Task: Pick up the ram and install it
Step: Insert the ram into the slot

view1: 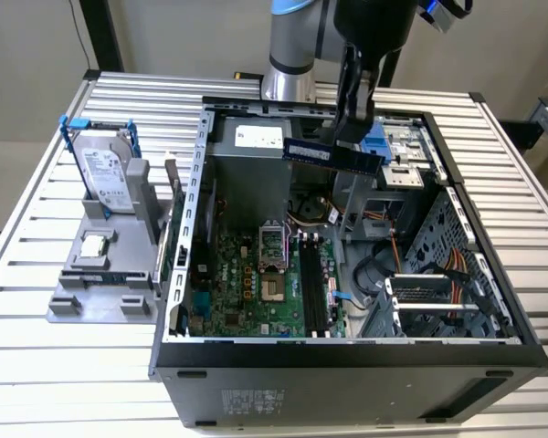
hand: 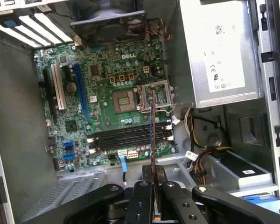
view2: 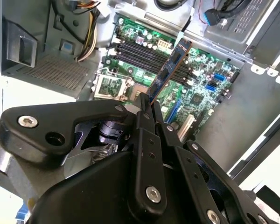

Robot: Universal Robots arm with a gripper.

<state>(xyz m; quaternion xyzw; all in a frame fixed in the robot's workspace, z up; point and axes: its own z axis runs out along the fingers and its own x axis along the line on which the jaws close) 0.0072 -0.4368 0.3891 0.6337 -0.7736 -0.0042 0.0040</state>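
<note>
**A:** Start at the fingers. What have they got?

**B:** The gripper (view2: pixel 147 106) is pinching the ram (view2: pixel 171 65) by its two flat faces, close to one end. Most of the stick juts out past the fingertips.

**A:** How does it sit in that pinch?

**B:** On edge, faces upright. In the first wrist view you look straight down on its thin top edge.

**A:** And its long axis?

**B:** About level. In the exterior view it runs from the gripper toward the exterior view's left, up near the rim of the case (view1: pixel 201 173) and touching nothing inside.

**A:** What lies below it?

**B:** The motherboard (hand: pixel 102 84), flat on the floor of the case. Its four memory slots (hand: pixel 130 136) sit side by side, and they look empty to me.

**A:** So how does the stick lie against those slots?

**B:** That's the relation that counts. In both wrist views the stick crosses the slots roughly square instead of running along them. I'd also judge it well above them, so it is neither lined up with a slot nor close to one.

**A:** Anything further off?

**B:** Outside the case, on the table (view1: pixel 36 365) to the exterior view's left, there's a grey holder (view1: pixel 100 283). The hard drive (view1: pixel 105 169) stands upright in it, well apart from the gripper.
</note>
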